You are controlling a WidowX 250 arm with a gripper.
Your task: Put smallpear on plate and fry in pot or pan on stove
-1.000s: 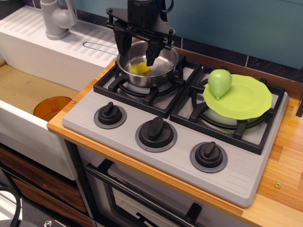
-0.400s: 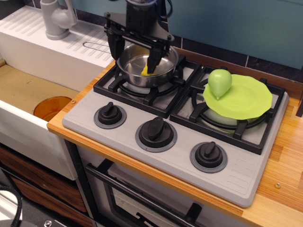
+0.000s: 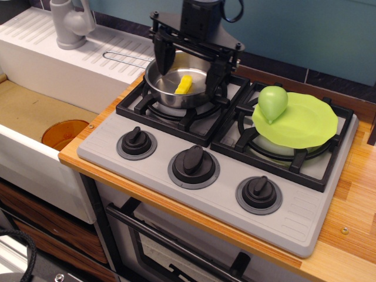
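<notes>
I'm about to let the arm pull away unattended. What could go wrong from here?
1. The open gripper hangs just above the pot, one finger on each side of it. A sideways retreat could catch the rim and drag the pot off its burner on the stove.
2. The smallpear sits near the left edge of the plate, not at its centre. A knock to the stove might roll it off.
3. The fry lies loose in the pot, so tipping would spill it.

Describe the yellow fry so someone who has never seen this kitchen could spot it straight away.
Find the grey stove with three black knobs along its front. On its back-left burner sits a shiny steel pot, under the open black gripper. The fry is the small yellow ridged stick lying loose inside that pot, the only yellow thing there.
</notes>
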